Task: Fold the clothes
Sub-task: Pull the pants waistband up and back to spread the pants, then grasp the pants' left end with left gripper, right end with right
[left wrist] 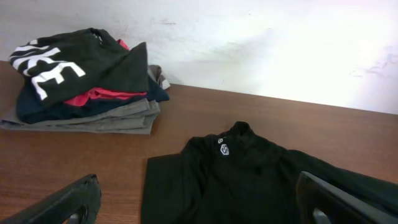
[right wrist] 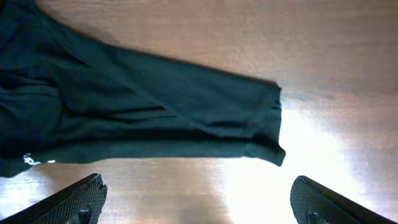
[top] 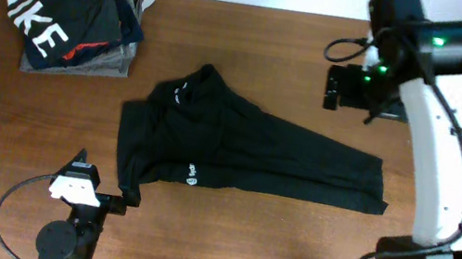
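We see the clothes (top: 255, 152), a long black garment, lying flat across the middle of the wooden counter (top: 272, 52), wide end to the left and narrow end to the right, with a small white logo (top: 191, 176) by its near edge. Our left pincer (left wrist: 202, 205) sits low at the wide end's near corner, spread wide and holding nothing. Our right pincer (right wrist: 199, 202) hangs above the narrow end, also spread and empty. A stack of folded garments (top: 81, 15) rests at the far left.
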You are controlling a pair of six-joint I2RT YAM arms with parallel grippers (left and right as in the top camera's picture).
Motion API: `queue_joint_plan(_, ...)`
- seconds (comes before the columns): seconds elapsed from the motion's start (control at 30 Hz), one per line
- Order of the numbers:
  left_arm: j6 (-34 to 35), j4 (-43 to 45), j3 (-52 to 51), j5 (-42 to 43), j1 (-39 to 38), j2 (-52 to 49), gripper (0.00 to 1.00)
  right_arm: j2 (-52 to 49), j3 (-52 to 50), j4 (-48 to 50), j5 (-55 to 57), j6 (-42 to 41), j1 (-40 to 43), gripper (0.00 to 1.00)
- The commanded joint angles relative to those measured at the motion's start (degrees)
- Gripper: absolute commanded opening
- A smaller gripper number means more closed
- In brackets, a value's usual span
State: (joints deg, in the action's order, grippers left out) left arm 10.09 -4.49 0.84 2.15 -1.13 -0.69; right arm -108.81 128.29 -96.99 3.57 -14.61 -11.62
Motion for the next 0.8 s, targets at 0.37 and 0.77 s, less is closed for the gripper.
queue_joint_plan(0.37,8.70,7.50,5.73,36.09,-0.22,-0.50,0.99,18.38,-15.34,-0.35,-3.02,0.59,0.76,0.99)
queue_joint_plan(0.77,-9.81,-33.51,39.01,23.96,-0.22,-39.36,0.99,20.28,-31.76,2.43,-3.37,-1.18,0.76,0.99)
